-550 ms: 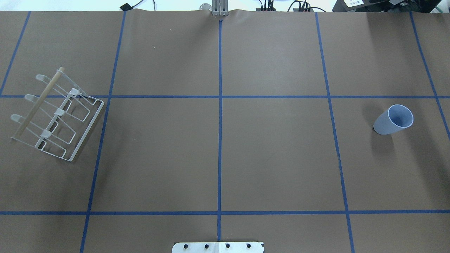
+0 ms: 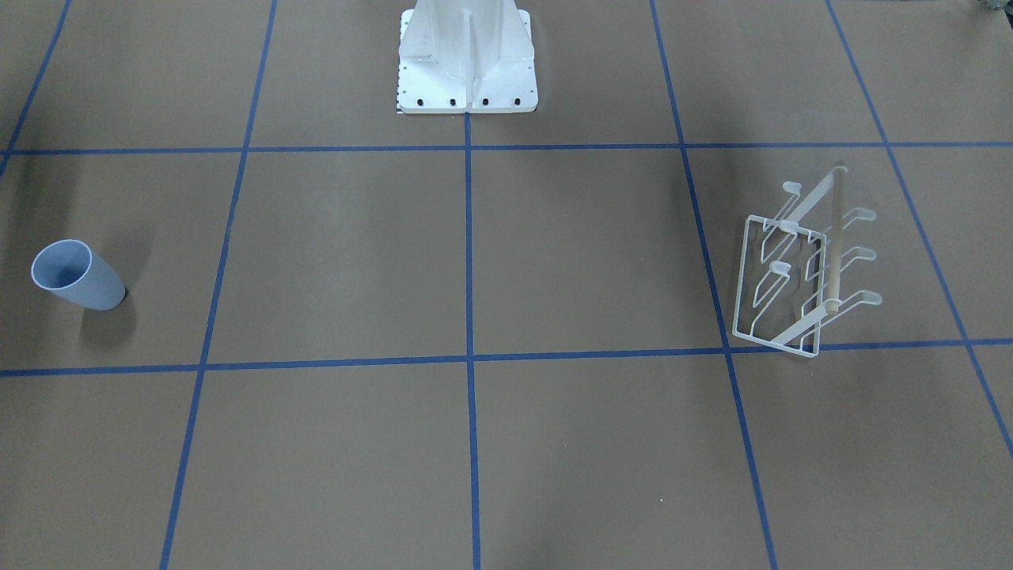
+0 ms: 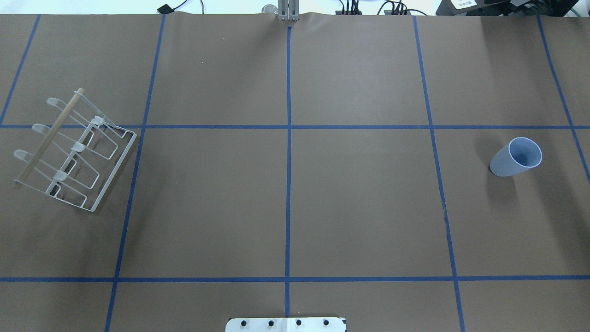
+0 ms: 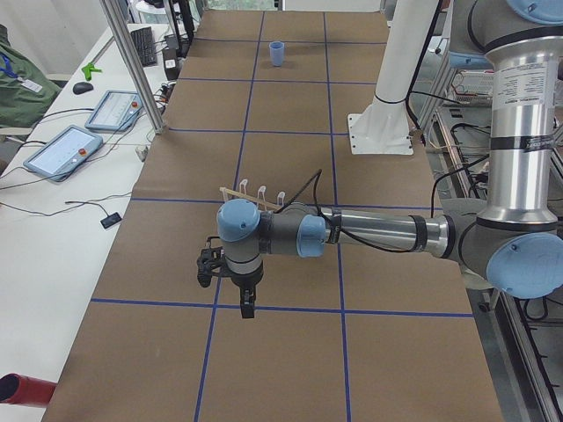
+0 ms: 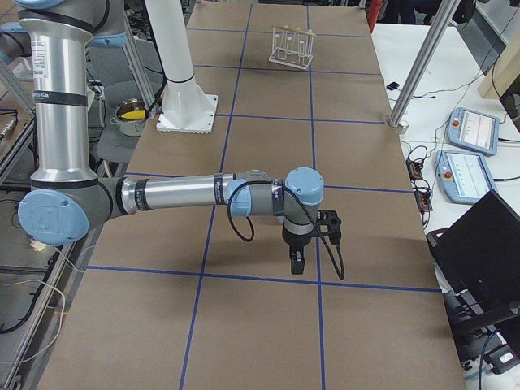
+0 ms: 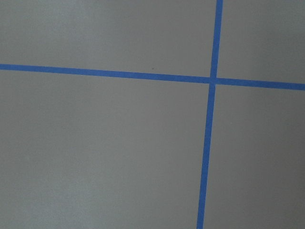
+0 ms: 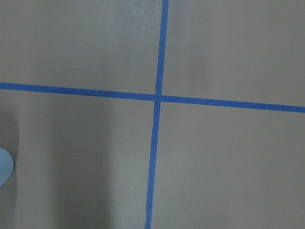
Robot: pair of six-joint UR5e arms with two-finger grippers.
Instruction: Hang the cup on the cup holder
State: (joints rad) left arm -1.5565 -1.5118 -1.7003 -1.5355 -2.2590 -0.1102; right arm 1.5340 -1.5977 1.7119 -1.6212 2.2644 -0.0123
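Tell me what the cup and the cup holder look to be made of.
cup: likely plastic, matte pale blue-grey; thin even rim, smooth plain wall.
cup holder: probably white-coated metal wire, judging by its thin bent loops; its handle looks like light, unfinished wood, a straight tan dowel.

Overhead view, clock read from the table [image 3: 359, 207] centre: cup holder [image 3: 48, 136] at 9 o'clock, near the robot's-left end, straddling a cross tape line [image 3: 359, 127]; cup [image 3: 514, 159] at 3 o'clock, near the robot's-right end, just on the 6 o'clock side of that line. The two stand well apart; robot base plate [image 3: 286, 324] at 6 o'clock, at the table edge.
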